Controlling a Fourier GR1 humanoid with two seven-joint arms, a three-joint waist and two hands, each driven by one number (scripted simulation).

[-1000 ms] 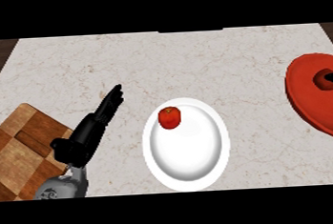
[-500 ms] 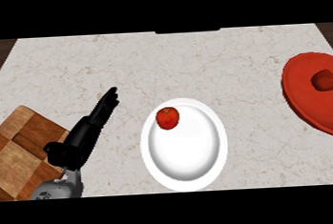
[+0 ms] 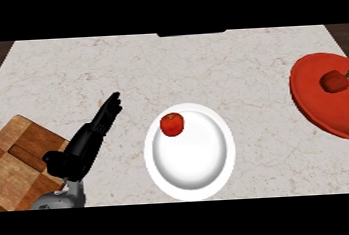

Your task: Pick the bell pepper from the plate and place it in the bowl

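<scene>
Even, diffuse light falls from overhead across the pale marble counter (image 3: 204, 63), leaving no hard shadows. The white dish (image 3: 202, 163) shows only soft grey shading inside its rim and no glare. The red plate (image 3: 317, 107) reads evenly lit. The black left hand (image 3: 86, 141) appears nearly featureless, its detail lost in darkness.

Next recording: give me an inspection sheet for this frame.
Surface: pale marble counter.
Job's things: bell pepper lies on the red plate, far right; white bowl at centre.
Clutter: red round fruit in the bowl; wooden cutting board, lower left.
Hands: left hand open, fingers straight, between board and bowl; right hand not in view.
Cables: nothing seen.
Surroundings: dark strip at the far edge.
</scene>
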